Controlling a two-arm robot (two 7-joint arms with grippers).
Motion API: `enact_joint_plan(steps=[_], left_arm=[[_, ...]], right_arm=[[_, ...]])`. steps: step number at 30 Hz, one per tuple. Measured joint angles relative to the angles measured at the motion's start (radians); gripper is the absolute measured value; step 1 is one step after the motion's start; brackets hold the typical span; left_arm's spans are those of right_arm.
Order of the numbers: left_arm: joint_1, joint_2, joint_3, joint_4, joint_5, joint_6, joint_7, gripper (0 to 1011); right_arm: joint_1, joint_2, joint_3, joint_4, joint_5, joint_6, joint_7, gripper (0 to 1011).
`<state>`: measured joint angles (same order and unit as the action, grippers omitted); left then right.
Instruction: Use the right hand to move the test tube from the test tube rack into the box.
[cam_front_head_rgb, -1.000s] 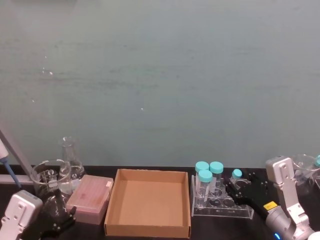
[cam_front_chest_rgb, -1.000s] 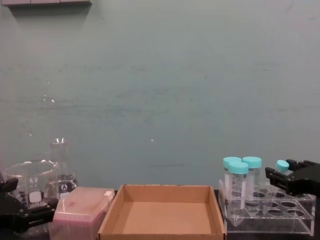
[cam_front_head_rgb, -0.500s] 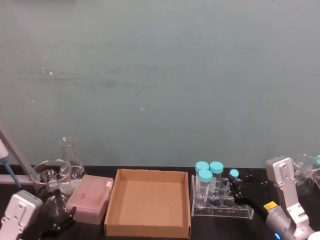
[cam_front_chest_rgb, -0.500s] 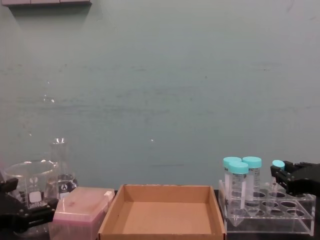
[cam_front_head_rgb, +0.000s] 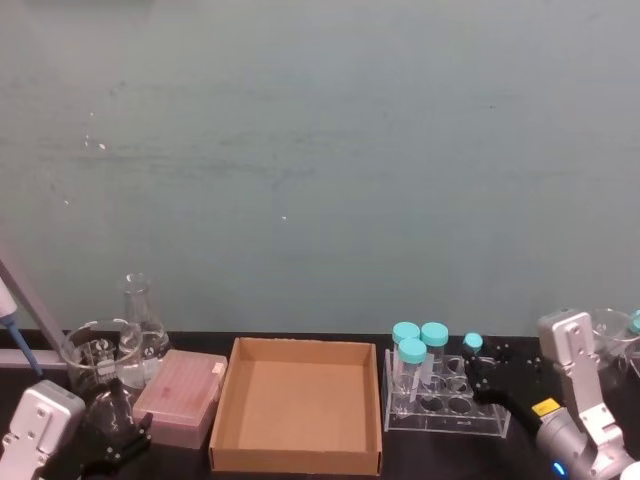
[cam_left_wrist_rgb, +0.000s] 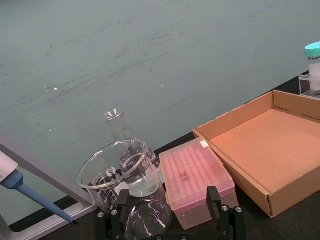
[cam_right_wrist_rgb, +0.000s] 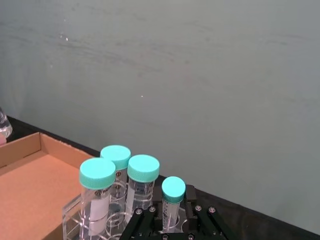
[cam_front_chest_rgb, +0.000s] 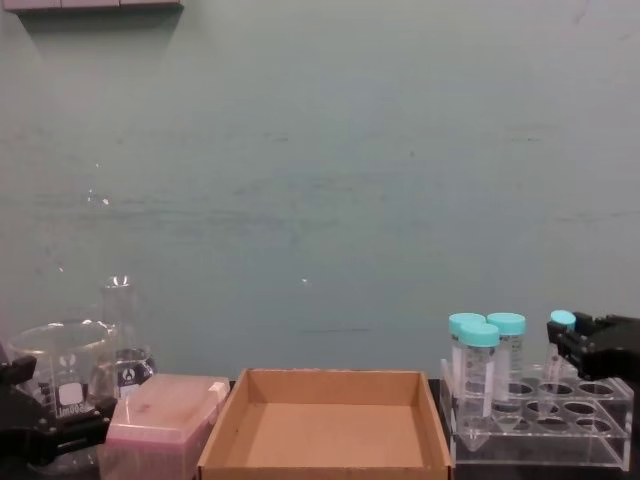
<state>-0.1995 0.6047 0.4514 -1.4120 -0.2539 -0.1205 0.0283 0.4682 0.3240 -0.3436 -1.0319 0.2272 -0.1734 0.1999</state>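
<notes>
Two robot grippers are working at a black lab table in front of a teal wall. On the right side, the right gripper (cam_front_head_rgb: 477, 368), black on a silver-grey arm, is reaching in over the far right end of the test tube rack (cam_front_head_rgb: 445, 420), a clear acrylic stand with rows of round holes. Its fingers (cam_right_wrist_rgb: 149, 220) are pressing in on either side of the test tube (cam_right_wrist_rgb: 173, 199), pinching the slim clear tube just below its small teal cap. The test tube is standing nearly upright and leaning a little in the chest view. Its lower part is reaching down to the rack's upper tier, and I cannot tell whether its pointed tip is sitting in a hole. Three wider tubes (cam_front_head_rgb: 419, 345) with larger teal caps are standing in the rack's left end, just beside the slim one. The cardboard box (cam_front_head_rgb: 295, 462), a shallow brown tray, is lying just left of the rack, and the test tube is hanging outside it. At the lower left, the left gripper (cam_left_wrist_rgb: 170, 226) is resting low with its fingers spread wide apart, and the round base of a glass beaker (cam_left_wrist_rgb: 147, 222) is sitting between them. Just past it, a conical flask (cam_left_wrist_rgb: 120, 131) is standing. A pink translucent tip box (cam_left_wrist_rgb: 197, 176) is lying just beside the cardboard box's left wall.
</notes>
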Motion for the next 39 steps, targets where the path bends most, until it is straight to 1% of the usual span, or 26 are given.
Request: enact_joint_plan(steps=[5,11,14,15,16,18,19,23,26,28,31,32,33,34,35,36,37,38,39], left_arm=[[0.000,0.000,0.000,0.000,0.000,0.000,0.000,1000],[0.000,0.000,0.000,0.000,0.000,0.000,0.000,1000],[0.000,0.000,0.000,0.000,0.000,0.000,0.000,1000],[0.000,0.000,0.000,0.000,0.000,0.000,0.000,1000],[0.000,0.000,0.000,0.000,0.000,0.000,0.000,1000],[0.000,0.000,0.000,0.000,0.000,0.000,0.000,1000],[0.000,0.000,0.000,0.000,0.000,0.000,0.000,1000],[0.000,0.000,0.000,0.000,0.000,0.000,0.000,1000],[0.000,0.000,0.000,0.000,0.000,0.000,0.000,1000],[0.000,0.000,0.000,0.000,0.000,0.000,0.000,1000],[0.000,0.000,0.000,0.000,0.000,0.000,0.000,1000],[0.000,0.000,0.000,0.000,0.000,0.000,0.000,1000],[0.000,0.000,0.000,0.000,0.000,0.000,0.000,1000],[0.000,0.000,0.000,0.000,0.000,0.000,0.000,1000],[0.000,0.000,0.000,0.000,0.000,0.000,0.000,1000],[0.000,0.000,0.000,0.000,0.000,0.000,0.000,1000],[0.000,0.000,0.000,0.000,0.000,0.000,0.000,1000],[0.000,0.000,0.000,0.000,0.000,0.000,0.000,1000],[0.000,0.000,0.000,0.000,0.000,0.000,0.000,1000]], right_arm=[[-0.007,0.003,0.022,-0.021,0.002,0.000,0.012,257],[-0.040,0.023,0.058,-0.103,0.025,0.025,0.040,257],[-0.063,0.036,0.084,-0.165,0.048,0.047,0.064,257],[-0.063,0.036,0.084,-0.165,0.048,0.047,0.064,257],[-0.070,0.041,0.095,-0.190,0.056,0.056,0.075,257],[-0.076,0.044,0.104,-0.215,0.065,0.063,0.083,257],[-0.080,0.047,0.114,-0.238,0.072,0.070,0.093,257],[-0.082,0.048,0.131,-0.287,0.084,0.078,0.114,257],[-0.067,0.046,0.136,-0.314,0.085,0.076,0.135,257],[-0.053,0.041,0.136,-0.321,0.085,0.074,0.146,257],[-0.016,0.026,0.125,-0.326,0.083,0.074,0.167,257],[0.005,0.015,0.113,-0.325,0.080,0.078,0.178,257],[0.014,0.009,0.107,-0.323,0.079,0.081,0.182,257],[0.035,-0.006,0.089,-0.315,0.075,0.090,0.191,257],[0.035,-0.006,0.089,-0.315,0.075,0.090,0.191,257],[0.055,-0.022,0.068,-0.303,0.070,0.102,0.198,257],[0.065,-0.030,0.059,-0.296,0.069,0.110,0.201,257],[0.085,-0.051,0.036,-0.279,0.066,0.129,0.204,257],[0.095,-0.062,0.025,-0.267,0.063,0.137,0.206,257]])
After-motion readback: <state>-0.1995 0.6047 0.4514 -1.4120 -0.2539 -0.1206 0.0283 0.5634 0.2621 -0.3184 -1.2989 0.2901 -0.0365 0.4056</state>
